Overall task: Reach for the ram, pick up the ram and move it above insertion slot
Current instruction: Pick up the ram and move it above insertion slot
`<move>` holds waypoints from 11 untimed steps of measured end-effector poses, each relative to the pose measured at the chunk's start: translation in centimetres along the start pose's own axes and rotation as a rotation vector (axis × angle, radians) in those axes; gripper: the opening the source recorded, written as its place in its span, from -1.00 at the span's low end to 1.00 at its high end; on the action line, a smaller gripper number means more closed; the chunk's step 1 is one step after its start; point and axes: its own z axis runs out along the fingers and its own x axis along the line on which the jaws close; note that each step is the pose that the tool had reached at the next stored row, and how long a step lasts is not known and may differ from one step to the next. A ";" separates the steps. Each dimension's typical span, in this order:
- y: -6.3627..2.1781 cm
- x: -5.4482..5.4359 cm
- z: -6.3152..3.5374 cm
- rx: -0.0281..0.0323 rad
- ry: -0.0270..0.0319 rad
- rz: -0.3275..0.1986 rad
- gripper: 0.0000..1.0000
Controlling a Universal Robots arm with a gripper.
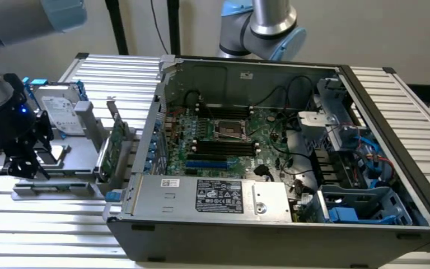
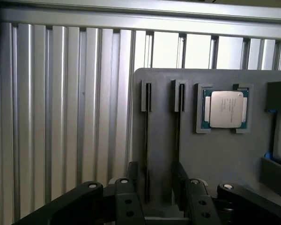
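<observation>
Gripper (image 2: 157,172) over gray fixture (image 2: 225,159) w/ fingers (image 2: 132,176) spread, nothing pinched yet. Ram (image 2: 146,136) stands edge-on in fixture btwn fingertips

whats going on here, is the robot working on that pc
Yes. The arm's gripper hangs over a grey parts holder on the slatted table, at the exterior view's left of the open computer case. In the wrist view the gripper is open, one finger on each side of a thin dark strip standing in a groove of the holder, which looks like the ram seen edge-on. It is not lifted yet. The black insertion slot lies on the motherboard inside the case, well away from the gripper.
</observation>
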 end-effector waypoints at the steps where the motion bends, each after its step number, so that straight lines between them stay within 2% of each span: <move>1: 0.00 0.0 0.18 0.0000 0.0000 0.000 -0.15; 11: 0.03 0.2 1.99 0.0001 0.0000 0.001 -0.15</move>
